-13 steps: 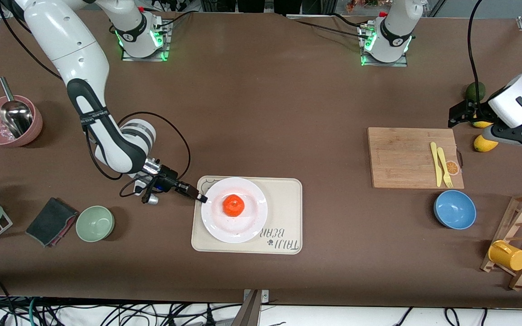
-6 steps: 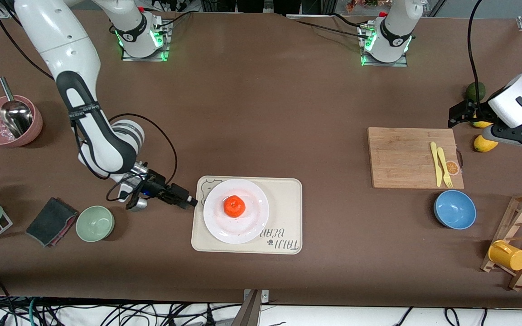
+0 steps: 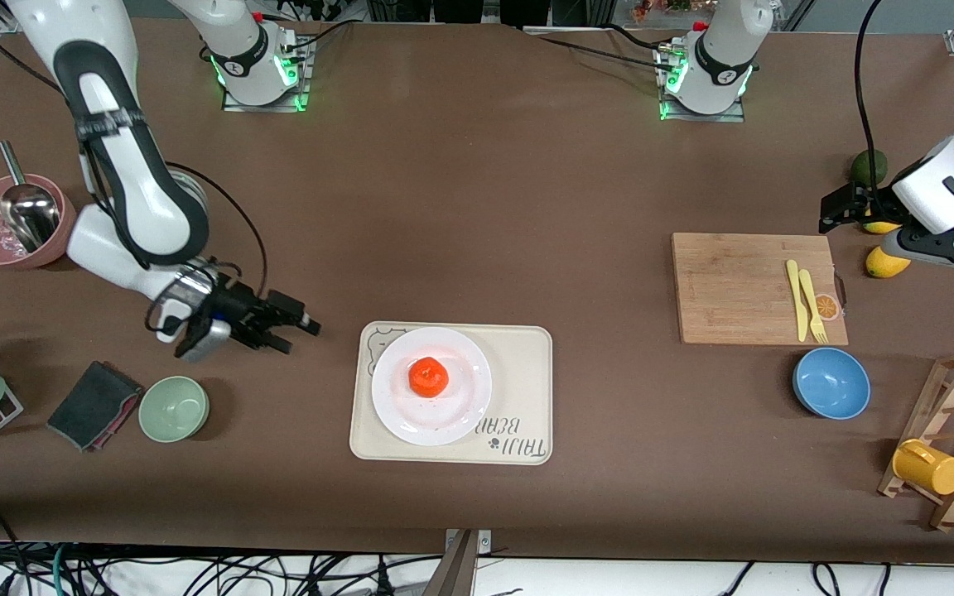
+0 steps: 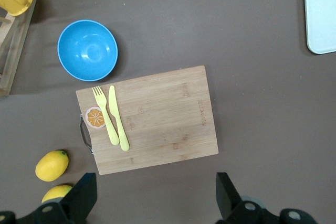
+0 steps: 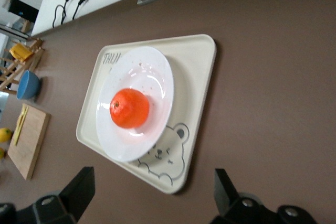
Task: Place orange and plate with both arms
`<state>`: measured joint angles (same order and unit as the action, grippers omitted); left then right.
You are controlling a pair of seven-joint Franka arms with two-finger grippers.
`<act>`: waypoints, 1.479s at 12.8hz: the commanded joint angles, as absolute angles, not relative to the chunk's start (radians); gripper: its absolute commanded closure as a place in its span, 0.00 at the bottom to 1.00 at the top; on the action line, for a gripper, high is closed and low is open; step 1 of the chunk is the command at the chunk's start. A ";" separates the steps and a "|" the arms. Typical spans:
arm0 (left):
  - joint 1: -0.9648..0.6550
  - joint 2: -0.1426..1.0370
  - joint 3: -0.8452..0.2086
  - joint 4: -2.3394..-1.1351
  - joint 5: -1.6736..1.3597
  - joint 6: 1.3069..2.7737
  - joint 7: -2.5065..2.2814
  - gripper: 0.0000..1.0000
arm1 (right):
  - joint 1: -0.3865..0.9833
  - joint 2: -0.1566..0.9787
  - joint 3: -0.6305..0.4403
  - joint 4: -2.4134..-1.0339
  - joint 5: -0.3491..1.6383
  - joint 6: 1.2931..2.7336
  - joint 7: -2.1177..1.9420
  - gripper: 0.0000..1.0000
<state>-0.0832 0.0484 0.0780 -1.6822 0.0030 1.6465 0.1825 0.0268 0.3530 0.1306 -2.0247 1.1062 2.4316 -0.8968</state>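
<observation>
The orange sat on the plate, which lay on the cream tray. The right gripper, jaws apart, hung over bare table near the green bowl. The left gripper, jaws apart, waited above the lemons, partly hiding one.

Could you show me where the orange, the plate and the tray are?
orange (image 3: 428, 377), front view, middle of the fruit.
plate (image 3: 464, 401), front view, bare white rim.
tray (image 3: 522, 364), front view, bare cream surface beside the plate.

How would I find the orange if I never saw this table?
Look for the cream tray with the bear drawing, near the table's middle. A white plate sits on it, and the orange rests in its centre. It is round and red-orange, unlike the yellow fruits by the cutting board.
</observation>
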 commanded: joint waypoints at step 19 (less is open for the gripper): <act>-0.084 0.055 0.080 -1.669 0.011 1.641 0.202 0.00 | 0.020 -0.060 -0.026 -1.597 0.026 1.539 -0.158 0.00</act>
